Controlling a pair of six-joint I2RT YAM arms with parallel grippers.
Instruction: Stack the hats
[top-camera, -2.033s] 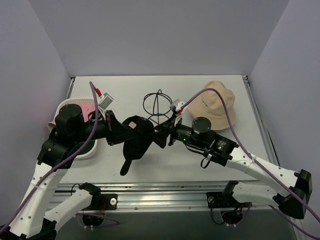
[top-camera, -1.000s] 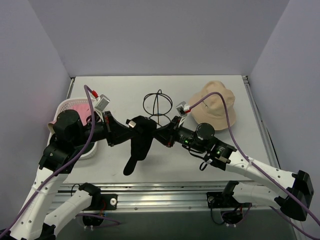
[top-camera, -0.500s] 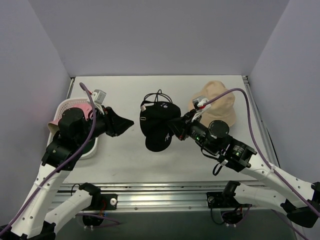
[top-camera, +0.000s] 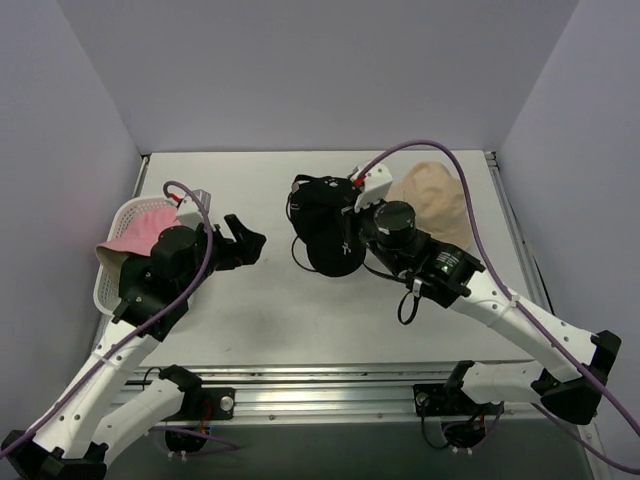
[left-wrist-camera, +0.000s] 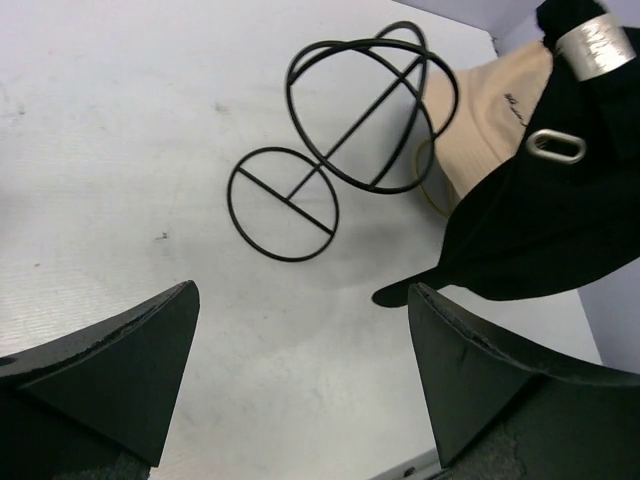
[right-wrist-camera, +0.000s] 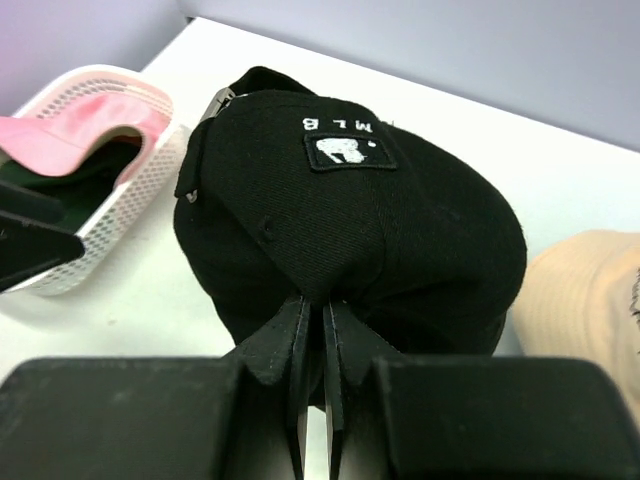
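Note:
My right gripper (top-camera: 350, 222) (right-wrist-camera: 322, 305) is shut on the fabric of a black baseball cap (top-camera: 326, 225) (right-wrist-camera: 350, 200). It holds the cap above the table's middle, over the wire frame and just left of the beige bucket hat (top-camera: 438, 198) (right-wrist-camera: 590, 290). The cap (left-wrist-camera: 540, 200) hangs at the right of the left wrist view. My left gripper (top-camera: 245, 240) (left-wrist-camera: 300, 290) is wide open and holds nothing, left of the cap and apart from it. A pink hat (top-camera: 140, 225) (right-wrist-camera: 60, 130) lies in the basket over something dark.
A thin black wire globe frame (left-wrist-camera: 360, 110) with a ring base stands on the table, partly under the cap. The white perforated basket (top-camera: 105, 285) (right-wrist-camera: 130, 200) sits at the left edge. Grey walls close in the table on three sides.
My left gripper opened, let go of the black cap and drew back to the left. The right gripper carried the cap away and to the right, over the wire frame.

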